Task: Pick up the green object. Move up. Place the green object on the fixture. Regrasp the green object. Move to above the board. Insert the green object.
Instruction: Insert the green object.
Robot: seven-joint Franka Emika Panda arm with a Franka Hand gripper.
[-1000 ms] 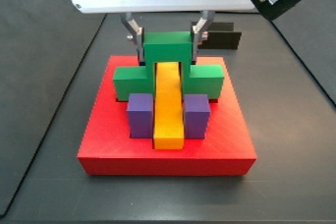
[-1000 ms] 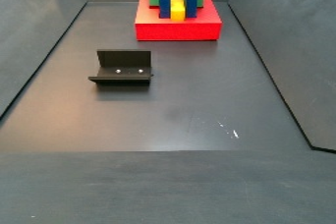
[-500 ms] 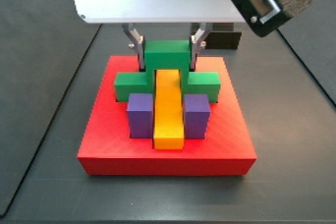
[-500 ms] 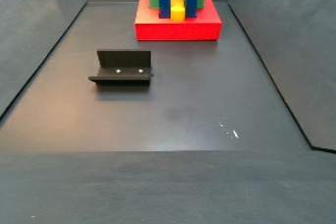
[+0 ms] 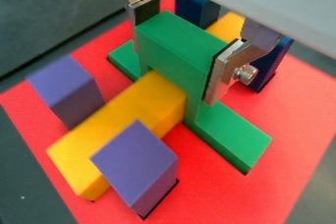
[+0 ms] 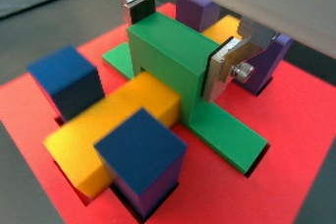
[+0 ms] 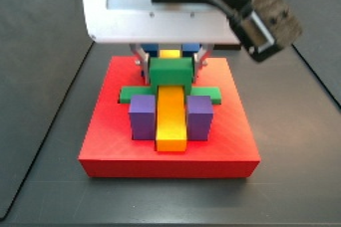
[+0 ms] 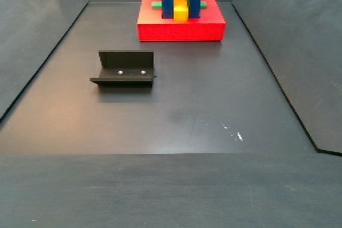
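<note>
The gripper [image 7: 170, 60] has come down over the board [image 7: 120, 141], carrying the green object [image 7: 168, 73] lower between its jaws (pads pressed on both sides), so its arms now sit down across the yellow bar [image 7: 170, 117].

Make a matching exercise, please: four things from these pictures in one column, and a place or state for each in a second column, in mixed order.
Things:
1. green object
2. gripper
3. fixture
4. yellow bar

Places or states:
A. stands alone on the dark floor, away from the board
B. lies between the two purple blocks
C. closed on the raised green cube, above the board
D. held between the silver fingers, straddling the yellow bar

Pairs: 1-D, 2-C, 3-A, 4-B
</note>
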